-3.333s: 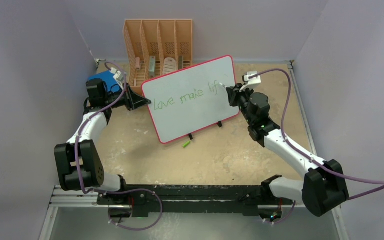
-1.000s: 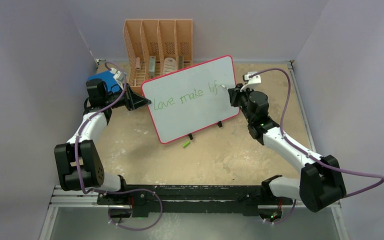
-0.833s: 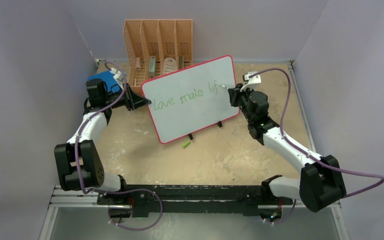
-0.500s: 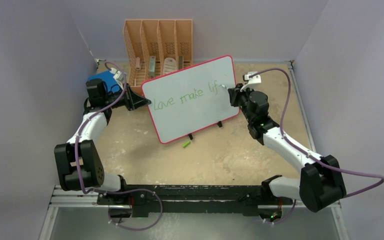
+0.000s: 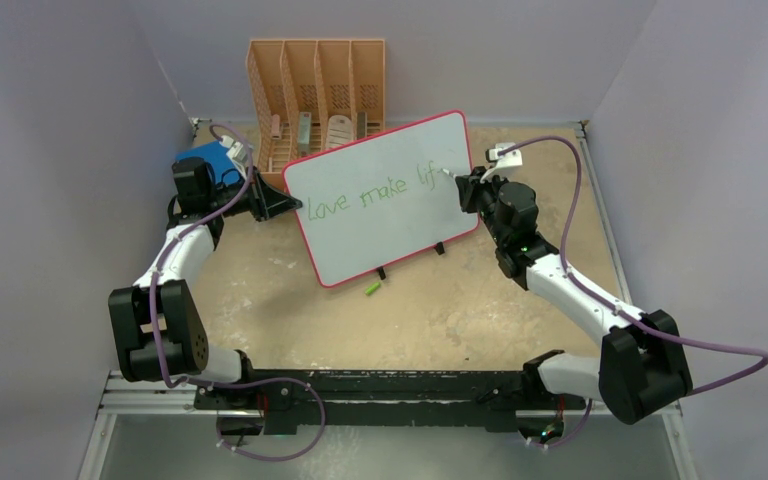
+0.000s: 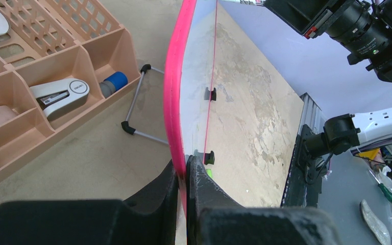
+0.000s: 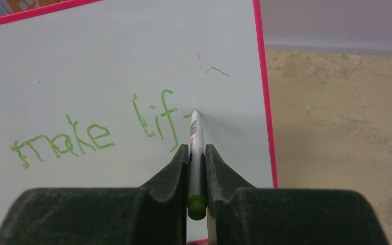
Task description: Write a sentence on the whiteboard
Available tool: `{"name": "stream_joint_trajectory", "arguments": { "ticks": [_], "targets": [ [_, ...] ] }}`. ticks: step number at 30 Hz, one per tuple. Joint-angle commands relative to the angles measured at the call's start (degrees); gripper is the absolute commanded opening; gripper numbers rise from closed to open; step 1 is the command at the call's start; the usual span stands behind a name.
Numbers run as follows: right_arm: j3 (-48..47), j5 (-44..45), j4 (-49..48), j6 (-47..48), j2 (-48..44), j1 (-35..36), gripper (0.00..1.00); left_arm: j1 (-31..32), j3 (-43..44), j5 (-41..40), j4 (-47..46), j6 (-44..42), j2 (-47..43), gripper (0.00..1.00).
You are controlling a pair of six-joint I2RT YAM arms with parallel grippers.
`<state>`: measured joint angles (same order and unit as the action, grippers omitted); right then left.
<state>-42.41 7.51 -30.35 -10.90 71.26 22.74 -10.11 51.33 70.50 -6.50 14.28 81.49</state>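
Left pincer (image 6: 185,166) clenches the board's (image 5: 380,220) left rim, a sound hold since it looks stiff, light, slick; right pincer (image 7: 196,148) grasps the marker (image 7: 196,127).

Mottled tan table (image 5: 440,320) with whiteboard (image 5: 380,235), peach organizer (image 5: 317,80), blue book (image 5: 210,157), green cap (image 5: 371,289).

Right wrist view: the whiteboard (image 7: 107,66) is cut off left and below, so of the sentence (image 7: 89,139) only "make lif" is read whole. The marker (image 7: 196,133) barrel is largely visible between the fingers of the right gripper (image 7: 196,149). Left wrist view: the board is seen edge-on, no writing legible; its rim is covered where the left gripper (image 6: 184,162) is clamped. Top view: the organizer (image 5: 256,90) contents and a small green piece (image 5: 371,289) cannot be identified; a blue object (image 5: 206,158) is partly hidden by the left arm (image 5: 185,250).
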Motion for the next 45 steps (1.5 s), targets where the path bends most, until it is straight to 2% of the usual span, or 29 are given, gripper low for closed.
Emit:
{"name": "stream_joint_trajectory", "arguments": {
  "ticks": [1,45],
  "targets": [
    [-2.7,-1.7,-3.0,0.5,0.2,-0.3,0.00,-0.4,1.4,0.4,-3.3,-2.5,-2.4,0.00],
    [-3.4,-3.0,-3.0,1.9,0.9,-0.3,0.00,-0.5,1.4,0.3,-3.3,-2.6,-2.5,0.00]
  ]
}}
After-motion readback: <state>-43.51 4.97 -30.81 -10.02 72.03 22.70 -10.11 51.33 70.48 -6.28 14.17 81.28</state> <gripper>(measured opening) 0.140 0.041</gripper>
